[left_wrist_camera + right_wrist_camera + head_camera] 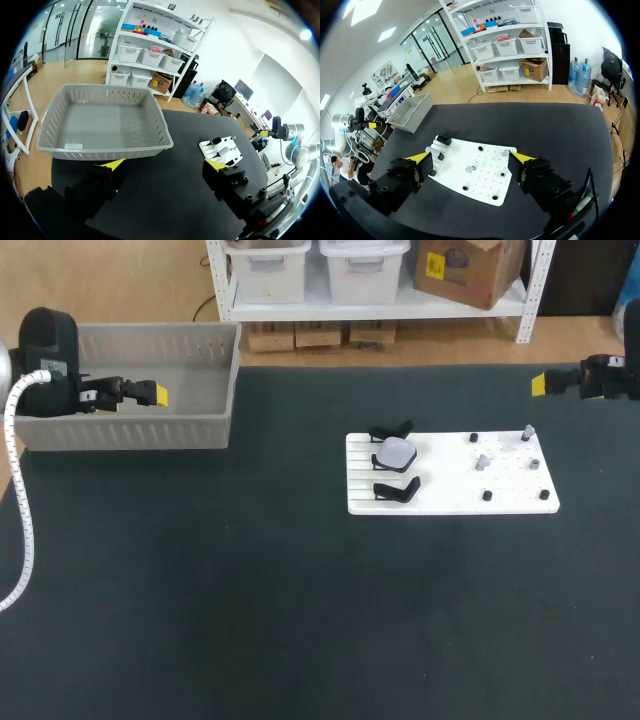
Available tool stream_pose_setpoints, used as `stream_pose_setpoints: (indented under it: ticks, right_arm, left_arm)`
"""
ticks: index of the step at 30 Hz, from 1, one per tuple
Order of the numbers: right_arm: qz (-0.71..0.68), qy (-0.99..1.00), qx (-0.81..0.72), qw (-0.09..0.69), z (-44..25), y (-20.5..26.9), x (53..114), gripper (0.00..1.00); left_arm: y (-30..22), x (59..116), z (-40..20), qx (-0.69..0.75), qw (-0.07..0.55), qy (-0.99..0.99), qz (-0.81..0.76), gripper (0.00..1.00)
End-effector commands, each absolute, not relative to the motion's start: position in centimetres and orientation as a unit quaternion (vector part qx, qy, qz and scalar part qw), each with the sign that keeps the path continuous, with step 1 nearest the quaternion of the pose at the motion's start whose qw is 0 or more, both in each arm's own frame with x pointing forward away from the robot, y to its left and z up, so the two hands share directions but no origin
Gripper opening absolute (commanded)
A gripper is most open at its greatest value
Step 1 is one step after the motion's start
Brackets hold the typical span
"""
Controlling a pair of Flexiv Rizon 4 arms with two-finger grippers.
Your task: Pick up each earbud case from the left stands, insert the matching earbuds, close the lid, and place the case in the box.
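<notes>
- Dark matting covers the table (300, 620), with a white board (450, 502) right of middle and a grey box (130, 432) at the far left corner.
- One pale earbud case (396, 453) sits on the middle of three black stands (397, 490) at the board's left end; the other two stands look bare.
- Small grey earbuds (483, 462) seem to stand among the pegs on the board's right half, though they are too small to be sure.
- Left gripper (164, 165) hangs by the box, fingers apart, holding nothing.
- Right gripper (470, 157) hangs near the far right edge, well apart from the board, fingers spread and empty.
- No case lies in the box, so picking, filling, closing and placing all appear left to do.
</notes>
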State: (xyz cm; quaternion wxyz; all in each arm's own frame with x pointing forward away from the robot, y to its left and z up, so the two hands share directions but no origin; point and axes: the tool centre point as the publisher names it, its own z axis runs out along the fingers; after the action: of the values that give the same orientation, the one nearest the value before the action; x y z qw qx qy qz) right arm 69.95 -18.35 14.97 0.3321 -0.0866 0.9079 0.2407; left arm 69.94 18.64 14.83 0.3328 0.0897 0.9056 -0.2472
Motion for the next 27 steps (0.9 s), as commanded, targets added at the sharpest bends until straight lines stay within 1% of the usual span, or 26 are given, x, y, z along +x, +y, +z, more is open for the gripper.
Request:
stream_pose_setpoints:
  ticks: [1,6,11,14,19,27]
  right_arm:
    - [0.242,0.908,-0.088,0.332,14.9,-18.4,70.0,1.0]
    - [0.242,0.908,-0.088,0.332,14.9,-18.4,70.0,1.0]
    - [0.242,0.908,-0.088,0.332,14.9,-18.4,70.0,1.0]
    - [0.242,0.908,-0.088,0.332,14.9,-18.4,70.0,1.0]
    - [0.242,0.908,-0.088,0.332,14.9,-18.4,70.0,1.0]
    - [0.242,0.908,-0.088,0.332,14.9,-18.4,70.0,1.0]
  left_arm:
    - [18.5,70.0,15.0,0.088,0.331,0.908,-0.244,1.0]
    - [18.5,70.0,15.0,0.088,0.331,0.908,-0.244,1.0]
    - [18.5,69.4,15.6,0.122,0.351,0.896,-0.244,1.0]
    - [17.9,68.8,16.0,0.175,0.378,0.868,-0.269,1.0]
    - [16.5,68.3,16.7,0.279,0.402,0.809,-0.327,1.0]
    - [13.7,68.3,17.1,0.42,0.413,0.725,-0.358,1.0]
